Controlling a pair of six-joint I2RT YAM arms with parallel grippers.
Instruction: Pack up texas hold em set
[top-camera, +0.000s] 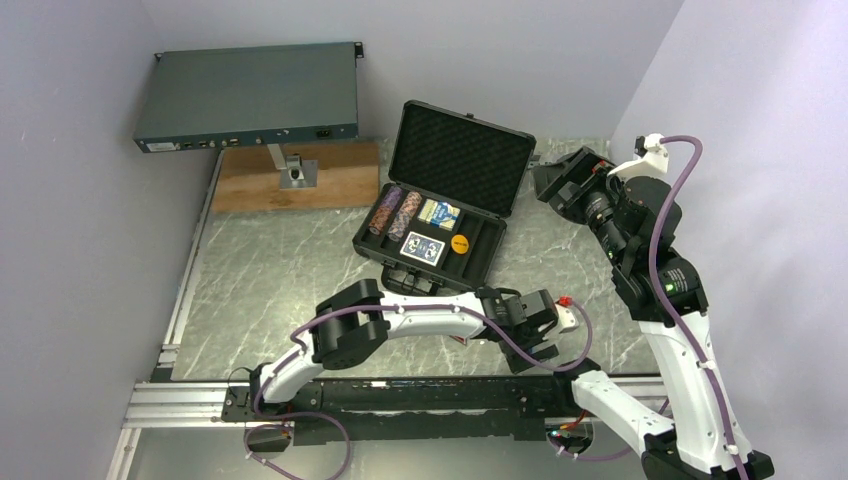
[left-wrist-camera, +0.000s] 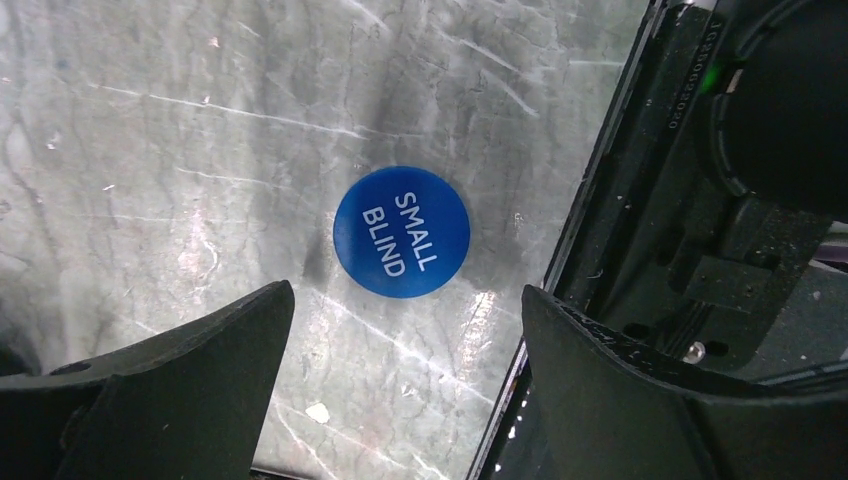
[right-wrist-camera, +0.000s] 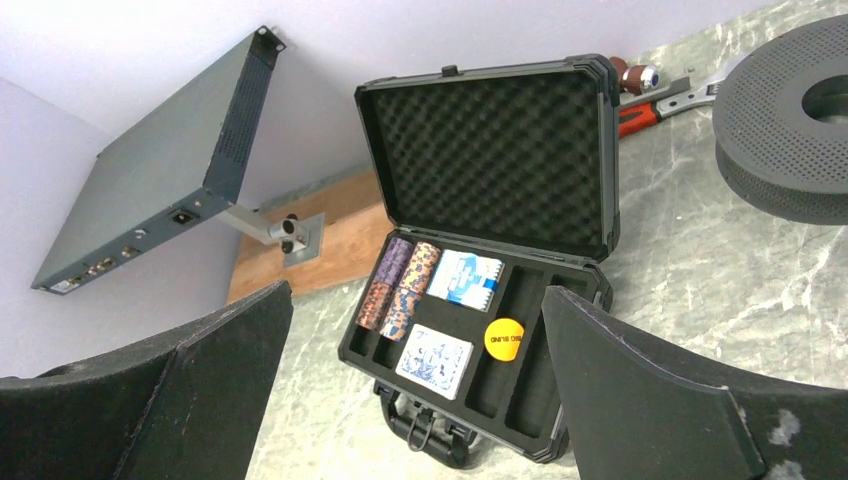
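Note:
The black briefcase lies open on the marble table, its foam-lined lid propped upright. Its tray holds brown-patterned chip rolls, two blue card decks and an orange button. A blue button marked SMALL BLIND lies flat on the table near the front rail. My left gripper hangs open just above it, the button slightly ahead of the fingertips. The right gripper is open and empty, raised to the right of the case and facing it.
A grey rack unit stands on a post over a wooden board at the back left. A dark round spool and a red-handled tool lie to the right of the case. The black base rail runs just in front of the blue button.

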